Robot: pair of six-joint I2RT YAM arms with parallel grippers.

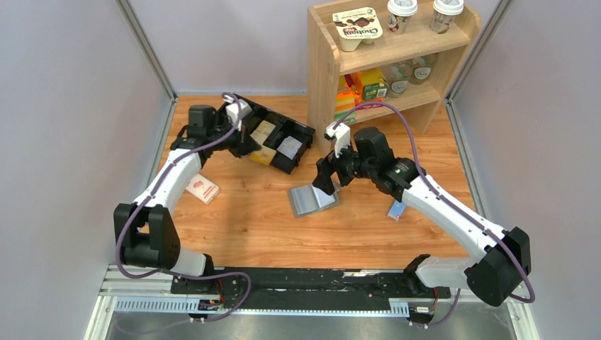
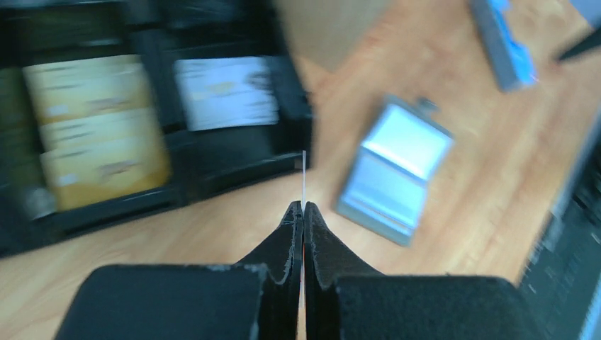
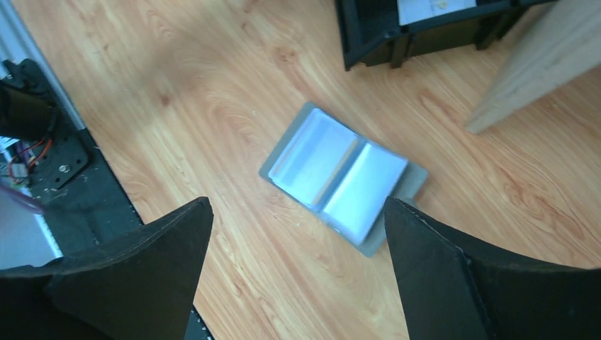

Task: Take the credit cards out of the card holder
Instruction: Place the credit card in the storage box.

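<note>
The left fingers (image 2: 289, 237) are pressed together on a thin pale sliver, probably a card (image 2: 303, 173) seen edge-on. They hold it over the black tray (image 2: 241, 173), where tan cards (image 2: 99, 152) already lie, so likely to drop it there. The holder (image 3: 344, 177) lies open and flat on the table (image 3: 212, 85), sleeves up. The right fingers (image 3: 443, 273) are spread wide above it, placed to steady it or reach for another.
</note>
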